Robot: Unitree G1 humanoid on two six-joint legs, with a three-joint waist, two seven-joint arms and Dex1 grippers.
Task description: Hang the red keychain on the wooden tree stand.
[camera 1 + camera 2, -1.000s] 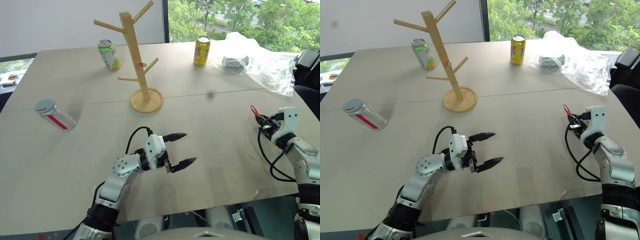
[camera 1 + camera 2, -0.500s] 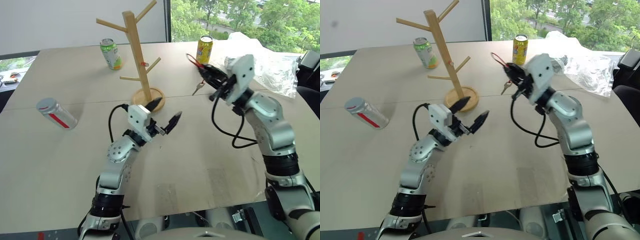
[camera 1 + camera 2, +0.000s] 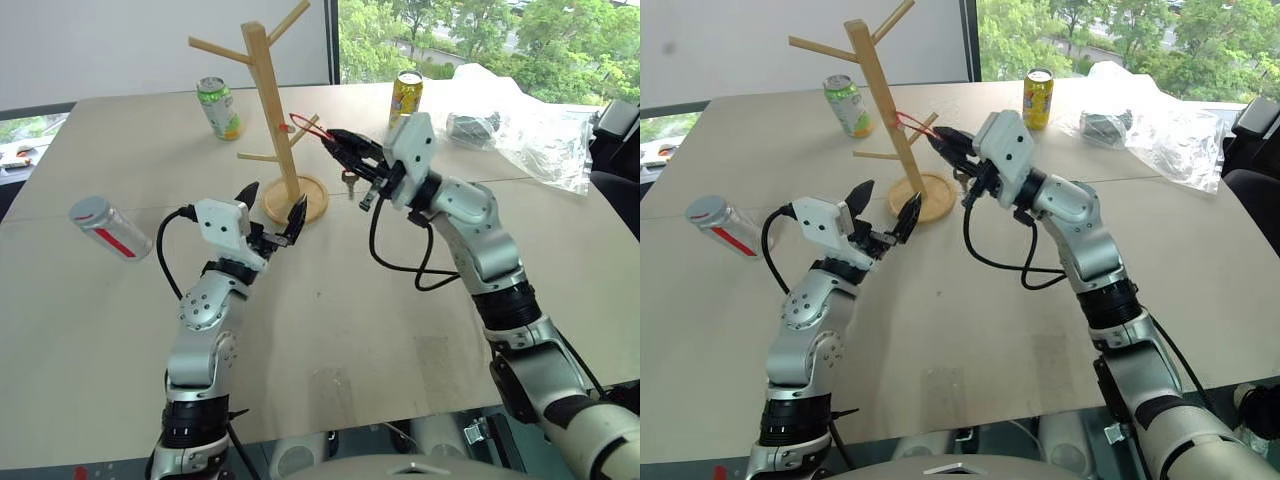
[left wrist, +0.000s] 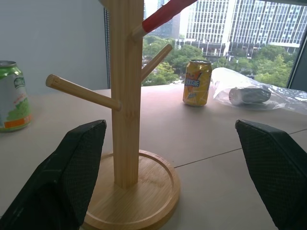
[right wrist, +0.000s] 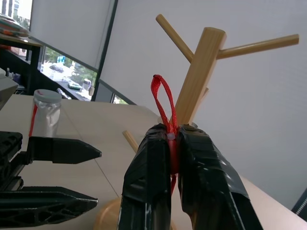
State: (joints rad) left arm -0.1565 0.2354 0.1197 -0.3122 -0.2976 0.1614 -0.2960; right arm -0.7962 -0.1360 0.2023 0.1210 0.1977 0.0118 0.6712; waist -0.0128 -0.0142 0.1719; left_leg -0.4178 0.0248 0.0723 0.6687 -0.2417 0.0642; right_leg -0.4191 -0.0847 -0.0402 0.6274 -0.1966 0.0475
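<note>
Right end effector point(image 3: 333, 141) pinches the red keychain point(image 3: 305, 126), a thin strap loop, key dangling.

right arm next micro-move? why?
Probably ease the right gripper forward so the red keychain loop slips over the peg on the wooden tree stand: the jaws pinch the strap, the loop sits by that peg, not visibly hooked.

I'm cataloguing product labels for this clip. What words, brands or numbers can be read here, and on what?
Yellow can: dark band of lettering, too blurred to read.
Green can: small print, too small to read.
Silver can with a red stripe: no legible text.
Wooden tree stand, red keychain: no text.
So nothing can be read.
</note>
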